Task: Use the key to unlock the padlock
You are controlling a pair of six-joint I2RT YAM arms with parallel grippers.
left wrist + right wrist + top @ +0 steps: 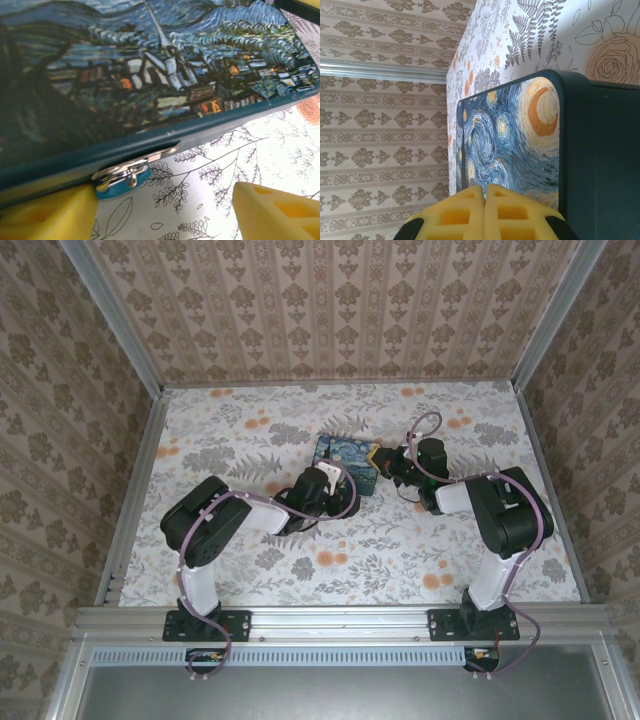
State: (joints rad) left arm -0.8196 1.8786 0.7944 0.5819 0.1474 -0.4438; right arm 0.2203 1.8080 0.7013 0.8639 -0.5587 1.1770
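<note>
Box: the painted box (343, 460) lies on the tabletop (250, 550), a little toward 12 o'clock from its middle.
Padlock: the padlock (120, 190) is tiny and dark teal. It hangs from the silver clasp (131, 167) on the long side edge of the box, close above the tabletop, at 7 o'clock in the left wrist view.
Left tool: the left tool (160, 202) is partly open at 7 o'clock of the box, and the padlock is just beside its left finger (45, 212).
Right tool: the right tool (484, 210) has its fingers pressed together, at 3 o'clock of the box. I cannot tell if the key is between them.
Handling: I judge the padlock light, stiff and smooth. It is loose on the clasp, so it may swing or slip.
Hold: I would pinch its flat body sides and leave the keyhole free.
Risk: I think the box may slide when pushed.
</note>
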